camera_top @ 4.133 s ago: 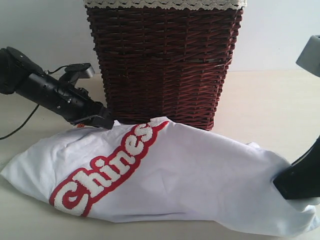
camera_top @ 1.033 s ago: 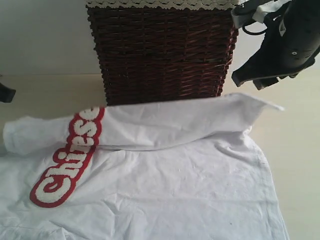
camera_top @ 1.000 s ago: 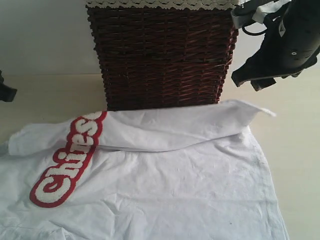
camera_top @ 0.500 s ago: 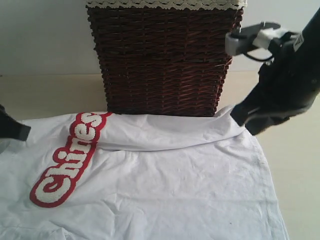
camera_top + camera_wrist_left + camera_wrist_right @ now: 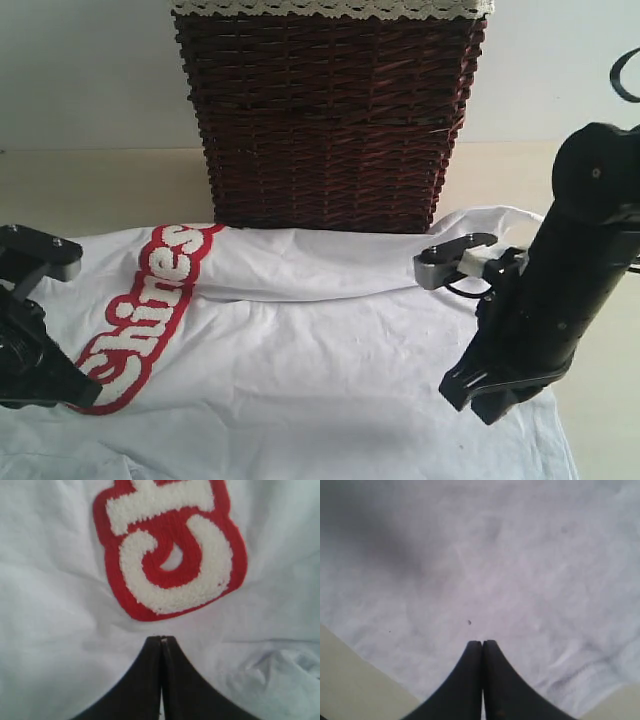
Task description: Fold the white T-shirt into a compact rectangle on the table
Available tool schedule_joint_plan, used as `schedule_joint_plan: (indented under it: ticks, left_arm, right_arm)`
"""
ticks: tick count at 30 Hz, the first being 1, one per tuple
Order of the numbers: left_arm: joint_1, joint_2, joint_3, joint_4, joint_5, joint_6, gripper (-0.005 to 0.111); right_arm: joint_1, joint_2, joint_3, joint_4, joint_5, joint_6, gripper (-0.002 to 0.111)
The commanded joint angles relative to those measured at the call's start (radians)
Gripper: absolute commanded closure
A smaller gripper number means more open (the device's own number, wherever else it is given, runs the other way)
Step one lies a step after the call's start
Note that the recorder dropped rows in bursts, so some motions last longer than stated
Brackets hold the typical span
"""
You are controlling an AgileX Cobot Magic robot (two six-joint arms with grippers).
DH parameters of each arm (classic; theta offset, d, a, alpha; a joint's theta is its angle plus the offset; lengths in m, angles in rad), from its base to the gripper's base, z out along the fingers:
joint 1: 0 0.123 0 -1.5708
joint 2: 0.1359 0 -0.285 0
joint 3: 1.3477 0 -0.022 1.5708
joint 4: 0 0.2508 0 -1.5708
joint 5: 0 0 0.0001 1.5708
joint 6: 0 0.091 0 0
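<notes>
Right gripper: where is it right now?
Exterior view, right side: the right gripper sits low over the white T-shirt near the shirt's right edge, in front of the dark wicker basket, with its jaws shut.

Matte black left arm (image 5: 25,350) at 8 o'clock, grey left bracket (image 5: 45,250) on top, bulkier rounded black right arm (image 5: 570,290) at 4 o'clock, grey right bracket (image 5: 455,255), thin black cable (image 5: 468,292) beside it, black cable loop (image 5: 613,78) at 2 o'clock, left gripper (image 5: 161,639) and right gripper (image 5: 482,642) each with curved, tapering black fingers.

The white T-shirt (image 5: 330,340) carries fuzzy, red-edged lettering (image 5: 152,298) reading "Chines". Its curly first letter sits just ahead of the left gripper (image 5: 161,641).
</notes>
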Motion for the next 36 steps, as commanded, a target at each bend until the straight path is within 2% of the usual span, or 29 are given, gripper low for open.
schedule_joint_plan:
  ticks: [1, 6, 9, 15, 19, 23, 25, 28, 30, 32, 36]
  left_arm:
    - [-0.003, 0.077, 0.003, -0.015, -0.02, 0.015, 0.107]
    - [-0.003, 0.157, 0.003, -0.048, 0.022, 0.053, 0.107]
    - [-0.003, 0.193, 0.003, -0.157, 0.084, 0.157, 0.107]
    - [-0.004, 0.206, 0.003, -0.392, 0.272, 0.354, 0.107]
    - [-0.049, 0.179, 0.003, -0.425, 0.428, 0.377, 0.106]
    - [-0.125, 0.119, 0.003, -0.419, 0.538, 0.377, 0.093]
    - [-0.15, 0.072, 0.003, -0.416, 0.543, 0.377, 0.085]
    - [-0.154, -0.027, -0.011, -0.375, 0.49, 0.377, 0.076]
    - [-0.148, -0.096, -0.03, -0.296, 0.375, 0.347, 0.074]
    - [-0.146, -0.143, -0.032, -0.235, 0.196, 0.287, 0.074]
    - [-0.146, -0.154, -0.028, -0.226, -0.117, 0.265, 0.074]
  right_arm:
    - [0.001, 0.06, 0.002, 0.061, -0.067, -0.13, 0.108]
    - [0.001, 0.156, 0.002, 0.059, -0.064, -0.146, 0.108]
    - [0.001, 0.191, 0.0, 0.059, -0.015, -0.148, 0.108]
    - [0.001, 0.203, 0.0, 0.063, 0.14, -0.148, 0.108]
    - [0.001, 0.203, 0.0, 0.043, 0.26, -0.085, 0.108]
    - [0.001, 0.172, 0.0, -0.056, 0.288, 0.043, 0.108]
    - [0.001, 0.119, 0.0, -0.07, 0.273, 0.062, 0.108]
    - [0.001, 0.0, 0.0, -0.046, 0.185, 0.052, 0.108]
    - [0.001, -0.089, 0.0, -0.04, 0.098, 0.052, 0.108]
    - [0.001, -0.149, 0.0, -0.032, 0.035, 0.052, 0.108]
    - [0.001, -0.203, 0.0, -0.001, -0.102, 0.031, 0.108]
